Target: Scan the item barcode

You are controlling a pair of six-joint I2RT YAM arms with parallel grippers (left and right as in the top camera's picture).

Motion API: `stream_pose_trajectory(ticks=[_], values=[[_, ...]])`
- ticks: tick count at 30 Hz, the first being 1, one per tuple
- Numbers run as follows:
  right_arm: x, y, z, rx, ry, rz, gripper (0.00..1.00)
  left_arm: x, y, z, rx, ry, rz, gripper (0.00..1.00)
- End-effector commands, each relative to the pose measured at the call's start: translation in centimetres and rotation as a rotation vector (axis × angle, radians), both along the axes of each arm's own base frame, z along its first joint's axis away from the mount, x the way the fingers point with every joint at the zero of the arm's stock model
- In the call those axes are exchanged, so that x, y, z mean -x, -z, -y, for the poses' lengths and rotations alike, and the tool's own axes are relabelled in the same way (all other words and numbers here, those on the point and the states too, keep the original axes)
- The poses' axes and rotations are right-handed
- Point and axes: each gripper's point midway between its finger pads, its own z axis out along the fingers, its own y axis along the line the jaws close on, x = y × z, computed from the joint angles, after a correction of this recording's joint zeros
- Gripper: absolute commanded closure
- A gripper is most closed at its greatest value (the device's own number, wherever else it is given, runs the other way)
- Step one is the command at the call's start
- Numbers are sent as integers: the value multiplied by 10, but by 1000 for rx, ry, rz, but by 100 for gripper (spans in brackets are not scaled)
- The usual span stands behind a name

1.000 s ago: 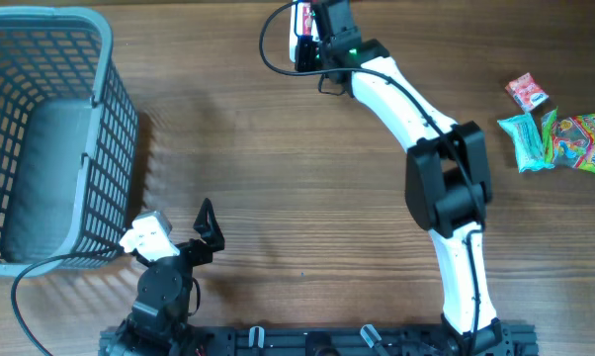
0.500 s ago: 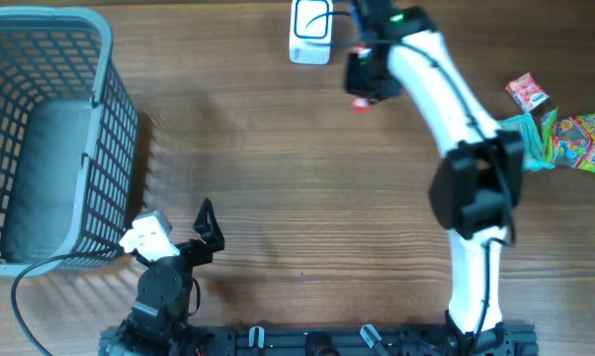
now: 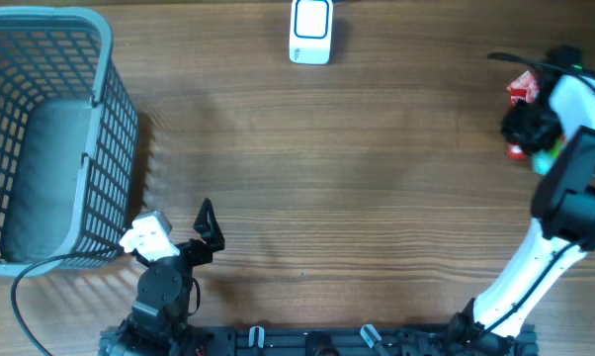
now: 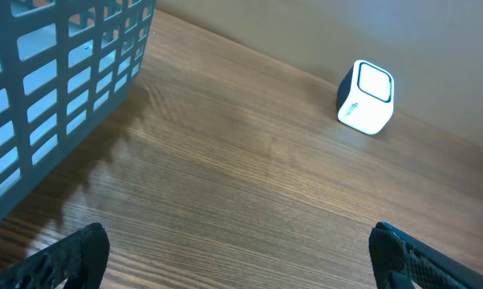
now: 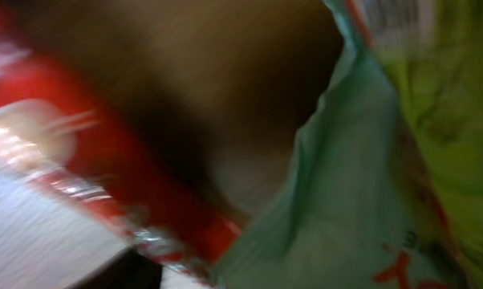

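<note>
The white barcode scanner [image 3: 310, 30] stands at the back middle of the table, and it shows as a lit cube [image 4: 365, 97] in the left wrist view. My right gripper [image 3: 520, 132] hangs over the snack packets at the far right. A small red item [image 3: 516, 151] shows at its lower edge. The right wrist view is blurred: a red packet [image 5: 105, 152] on the left, a teal packet [image 5: 346, 193] on the right, and its own jaws indistinct. My left gripper [image 4: 237, 257] stands open over bare wood at the front left.
A grey plastic basket [image 3: 100, 119] fills the left side. A red-and-white packet [image 3: 523, 87] lies by the right arm, and a teal packet [image 3: 545, 160] peeks out beneath it. A cable [image 3: 41, 272] loops near the left arm's base.
The right arm has swung from the scanner at the back middle to the far right, carrying the red item over the snack packets. The left arm has not moved.
</note>
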Motion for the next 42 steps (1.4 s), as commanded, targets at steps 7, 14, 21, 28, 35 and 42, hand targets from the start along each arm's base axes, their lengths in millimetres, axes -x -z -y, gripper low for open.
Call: stream_pose_trajectory(ticks=[7,14,21,28,35,42], values=[[-50,-202,-118,-209,-306,495,0,0,0,0,6,-4,7,0],[25,-324,-275,-412,-528,681,0,0,0,0,6,-4,7,0],[67,-358,-315,-361,-839,769,0,0,0,0,6,-4,7,0],[72,-458,-333,-144,-1132,1210,0,0,0,0,6,-4,7,0],[163,-536,-293,192,-1137,1494,0,0,0,0,6,-4,7,0],[265,-517,-258,450,-1070,1778,1,0,0,0,6,-4,7,0]])
